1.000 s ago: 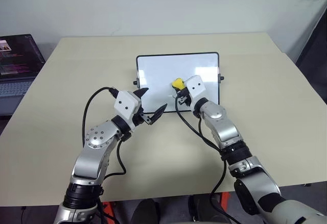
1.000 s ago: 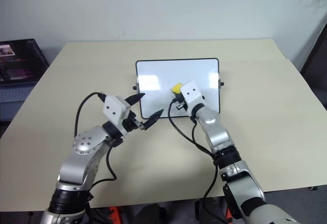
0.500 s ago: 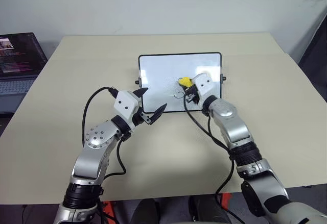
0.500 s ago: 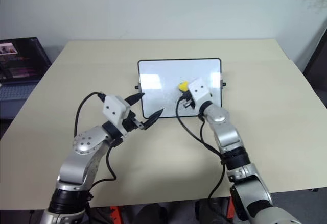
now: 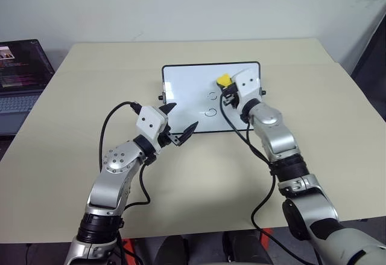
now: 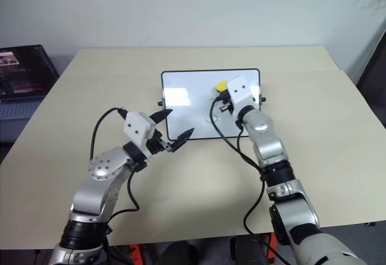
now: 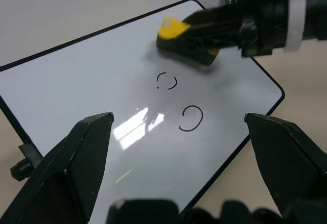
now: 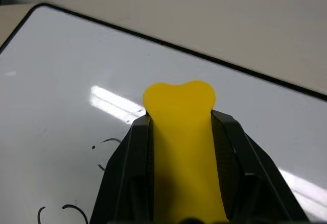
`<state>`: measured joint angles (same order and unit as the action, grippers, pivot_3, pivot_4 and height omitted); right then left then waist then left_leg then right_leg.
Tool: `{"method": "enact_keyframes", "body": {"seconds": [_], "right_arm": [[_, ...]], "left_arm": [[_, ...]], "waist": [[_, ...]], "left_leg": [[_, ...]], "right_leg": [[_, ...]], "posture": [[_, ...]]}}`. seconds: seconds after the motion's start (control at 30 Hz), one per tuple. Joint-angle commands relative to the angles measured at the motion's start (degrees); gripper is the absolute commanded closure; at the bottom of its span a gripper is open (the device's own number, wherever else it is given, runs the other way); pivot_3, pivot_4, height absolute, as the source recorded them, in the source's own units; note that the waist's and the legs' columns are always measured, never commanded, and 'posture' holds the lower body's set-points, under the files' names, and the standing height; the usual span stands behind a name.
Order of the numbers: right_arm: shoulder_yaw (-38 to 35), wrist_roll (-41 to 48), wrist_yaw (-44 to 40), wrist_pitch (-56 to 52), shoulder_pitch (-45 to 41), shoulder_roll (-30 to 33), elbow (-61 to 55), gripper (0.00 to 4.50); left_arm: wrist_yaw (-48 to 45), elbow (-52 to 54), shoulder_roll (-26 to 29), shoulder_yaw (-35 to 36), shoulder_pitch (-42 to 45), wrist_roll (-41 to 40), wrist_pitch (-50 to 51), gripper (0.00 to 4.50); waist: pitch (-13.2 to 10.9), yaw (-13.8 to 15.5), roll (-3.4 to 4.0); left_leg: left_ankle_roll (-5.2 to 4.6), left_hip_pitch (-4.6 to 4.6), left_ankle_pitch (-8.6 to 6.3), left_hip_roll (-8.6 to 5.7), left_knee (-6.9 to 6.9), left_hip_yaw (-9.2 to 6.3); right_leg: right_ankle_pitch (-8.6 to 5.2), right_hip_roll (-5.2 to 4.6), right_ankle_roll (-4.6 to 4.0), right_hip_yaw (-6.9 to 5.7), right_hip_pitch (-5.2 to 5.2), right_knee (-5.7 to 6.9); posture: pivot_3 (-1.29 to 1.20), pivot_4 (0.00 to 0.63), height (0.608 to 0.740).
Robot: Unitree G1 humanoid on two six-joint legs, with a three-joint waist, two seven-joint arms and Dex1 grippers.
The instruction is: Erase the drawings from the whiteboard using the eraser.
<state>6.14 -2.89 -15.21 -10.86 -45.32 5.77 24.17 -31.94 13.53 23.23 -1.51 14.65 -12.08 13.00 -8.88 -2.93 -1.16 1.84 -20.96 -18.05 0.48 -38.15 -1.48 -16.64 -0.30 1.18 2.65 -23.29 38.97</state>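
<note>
Two thin black marker loops [image 7: 180,100] remain mid-board on our glossy black-framed whiteboard [image 5: 181,90]; our right gripper [image 5: 224,84], clamped on the oblong yellow eraser [image 5: 224,80] near the board's far edge, must, we judge, sweep back toward them, while our left gripper [image 5: 178,123] hangs wide open over the board's near-left corner.

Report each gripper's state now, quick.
Left gripper: open, holding nothing, poised at the near edge of the whiteboard.
Right gripper: jaws shut on the eraser, over the whiteboard.
</note>
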Motion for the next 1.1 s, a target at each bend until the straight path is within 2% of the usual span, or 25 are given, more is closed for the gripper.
{"method": "enact_keyframes", "body": {"seconds": [0.03, 0.3, 0.83, 1.1], "right_arm": [[0.58, -0.77, 0.69, 5.08, -2.57, -0.88, 3.94, 3.26], [1.18, -1.92, 0.74, 11.12, -3.18, -1.72, 12.52, 3.26], [4.72, -2.04, -3.85, 5.78, 5.51, -3.68, 1.84, 3.26], [4.63, -1.71, -5.34, 3.35, 7.79, -2.10, -3.19, 3.26]], "left_arm": [[0.07, 1.66, 0.28, 0.45, 0.78, 0.19, -0.87, 0.00], [0.86, 3.41, 0.49, 0.73, -0.48, 0.17, -0.22, 0.00], [1.35, 4.51, 0.98, 0.76, -1.59, 0.02, -0.09, 0.00], [1.34, 4.06, 0.93, 0.41, -1.34, 0.20, -0.23, 0.00]], "waist": [[0.00, 0.00, 0.00], [0.01, -0.31, -0.01], [0.01, -0.29, -0.01], [0.01, -0.11, -0.01]], "left_leg": [[0.00, -0.01, 0.00, 0.00, 0.00, 0.00], [0.00, 0.07, 0.00, 0.00, -0.03, 0.02], [0.00, 0.06, 0.00, 0.01, -0.04, 0.00], [0.00, 0.06, 0.00, 0.01, -0.05, -0.01]], "right_leg": [[0.00, 0.00, 0.00, 0.00, 0.00, -0.01], [0.00, 0.00, 0.00, 0.03, 0.01, 0.08], [0.00, 0.00, 0.00, 0.02, 0.02, 0.08], [0.00, 0.00, 0.00, 0.00, 0.03, 0.07]], "posture": [[0.00, 0.150, 0.740], [0.00, 0.150, 0.740], [0.00, 0.150, 0.740], [0.00, 0.150, 0.740]]}}
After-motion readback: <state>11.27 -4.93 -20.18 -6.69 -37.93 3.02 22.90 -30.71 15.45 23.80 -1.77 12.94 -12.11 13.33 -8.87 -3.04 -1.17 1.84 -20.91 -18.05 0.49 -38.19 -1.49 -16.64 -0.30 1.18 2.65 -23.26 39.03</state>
